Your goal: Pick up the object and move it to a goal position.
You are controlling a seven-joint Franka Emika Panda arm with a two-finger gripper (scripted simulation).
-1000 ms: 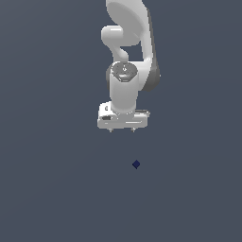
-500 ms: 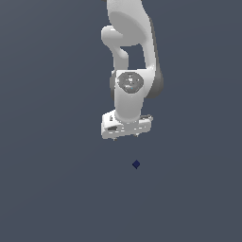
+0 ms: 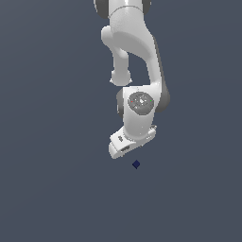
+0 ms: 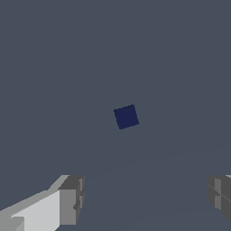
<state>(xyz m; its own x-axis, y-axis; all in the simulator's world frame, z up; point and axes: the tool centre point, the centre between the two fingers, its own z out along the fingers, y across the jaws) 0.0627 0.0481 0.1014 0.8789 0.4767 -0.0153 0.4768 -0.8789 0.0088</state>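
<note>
Wrist view: tiny dark navy-blue cube (image 4: 126,117) lies on the flat grey floor (image 4: 54,67), ahead of the white robot gripper (image 4: 146,196) — grey fingers (image 4: 72,198) spread wide, nothing held. Exterior view shows the gripper (image 3: 126,144) just above the cube (image 3: 136,164), not touching. Step looks like approach before grasp — next: centre over cube, descend, close. No goal marker visible.

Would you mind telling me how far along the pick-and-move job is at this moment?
Early stage. Done: the gripper sits just above the dark blue cube, and the wrist view shows its fingers spread wide with the cube ahead of them, untouched. In hand: the approach for the grasp. Left: closing on the cube, lifting it, and carrying it to the goal, which no view shows.
</note>
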